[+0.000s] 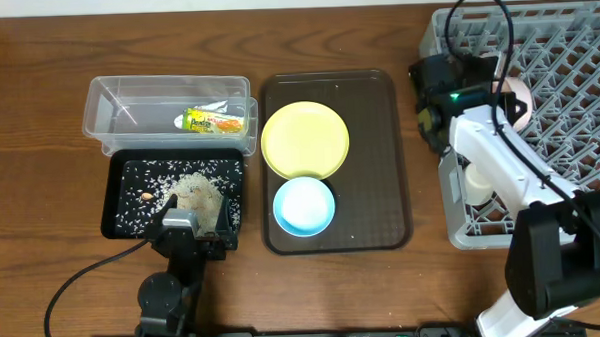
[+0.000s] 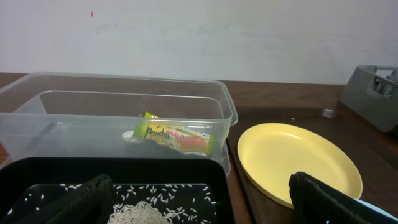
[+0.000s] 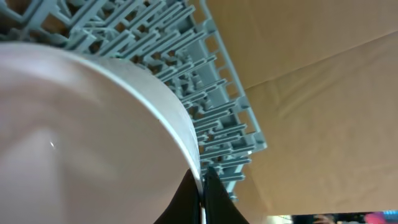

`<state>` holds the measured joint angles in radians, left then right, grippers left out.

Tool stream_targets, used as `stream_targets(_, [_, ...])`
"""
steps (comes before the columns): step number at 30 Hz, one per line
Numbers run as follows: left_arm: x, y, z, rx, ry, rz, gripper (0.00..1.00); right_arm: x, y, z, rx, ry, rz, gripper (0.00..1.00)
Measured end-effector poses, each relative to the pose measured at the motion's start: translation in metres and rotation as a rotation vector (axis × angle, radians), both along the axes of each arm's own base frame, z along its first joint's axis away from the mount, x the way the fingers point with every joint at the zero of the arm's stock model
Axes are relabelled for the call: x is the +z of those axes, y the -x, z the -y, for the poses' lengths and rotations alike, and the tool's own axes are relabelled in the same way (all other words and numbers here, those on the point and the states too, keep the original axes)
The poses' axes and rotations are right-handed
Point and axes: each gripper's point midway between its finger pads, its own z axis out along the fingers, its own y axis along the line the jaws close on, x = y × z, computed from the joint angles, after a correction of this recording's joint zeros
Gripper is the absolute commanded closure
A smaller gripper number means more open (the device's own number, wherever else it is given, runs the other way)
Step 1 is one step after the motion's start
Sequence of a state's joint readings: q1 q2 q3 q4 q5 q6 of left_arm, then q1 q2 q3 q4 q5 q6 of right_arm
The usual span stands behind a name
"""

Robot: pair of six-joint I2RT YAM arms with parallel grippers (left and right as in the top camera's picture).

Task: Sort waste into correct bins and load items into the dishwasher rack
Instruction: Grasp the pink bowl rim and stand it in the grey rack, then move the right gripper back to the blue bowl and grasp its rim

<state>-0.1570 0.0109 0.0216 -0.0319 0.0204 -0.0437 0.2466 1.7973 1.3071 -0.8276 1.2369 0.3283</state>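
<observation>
The green-and-orange wrapper (image 1: 214,120) lies inside the clear tub (image 1: 118,100); it also shows in the left wrist view (image 2: 177,138). White rice (image 1: 196,187) lies heaped and scattered in the black tray (image 1: 117,220). My left gripper (image 1: 189,225) is open and empty above the tray's near edge (image 2: 205,208). The yellow plate (image 1: 305,138) and light blue bowl (image 1: 303,205) sit on the brown tray. My right gripper (image 1: 500,93) is shut on the rim of the white bowl (image 1: 521,106) over the grey rack (image 1: 576,39), as the right wrist view (image 3: 202,180) shows. The white cup (image 1: 478,182) stands in the rack. The chopsticks are out of view.
The brown serving tray (image 1: 380,156) lies between the bins and the rack. The rack's near wall (image 1: 462,233) stands by the right arm's base. A black cable loops over the rack's left corner (image 1: 474,7). Another cable trails at front left (image 1: 74,286).
</observation>
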Motion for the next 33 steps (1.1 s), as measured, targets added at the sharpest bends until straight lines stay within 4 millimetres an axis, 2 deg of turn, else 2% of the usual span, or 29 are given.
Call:
stream_targets(6, [0.000, 0.000, 0.000, 0.000, 0.000, 0.000, 0.08, 0.002, 0.002, 0.006, -0.014, 0.017, -0.006, 0.99])
stream_targets(13, [0.000, 0.000, 0.000, 0.000, 0.000, 0.000, 0.08, -0.002, 0.004, 0.030, -0.066, -0.008, -0.017, 0.99])
stream_targets(17, [0.000, 0.000, 0.000, 0.000, 0.000, 0.000, 0.08, -0.002, 0.003, 0.031, -0.062, -0.010, -0.026, 0.99])
stream_targets(23, [0.000, 0.000, 0.000, 0.000, 0.000, 0.000, 0.08, -0.006, 0.003, 0.016, -0.016, -0.032, -0.062, 0.97])
stream_targets(27, [0.000, 0.000, 0.000, 0.000, 0.000, 0.000, 0.08, -0.022, 0.004, -0.010, 0.060, -0.092, -0.110, 0.86])
stream_targets(30, [0.000, 0.000, 0.000, 0.000, 0.000, 0.000, 0.08, -0.031, 0.009, -0.022, 0.095, -0.102, -0.164, 0.82])
stream_targets(33, [0.000, 0.000, 0.000, 0.000, 0.000, 0.000, 0.08, -0.038, 0.013, -0.030, 0.117, -0.128, -0.201, 0.71])
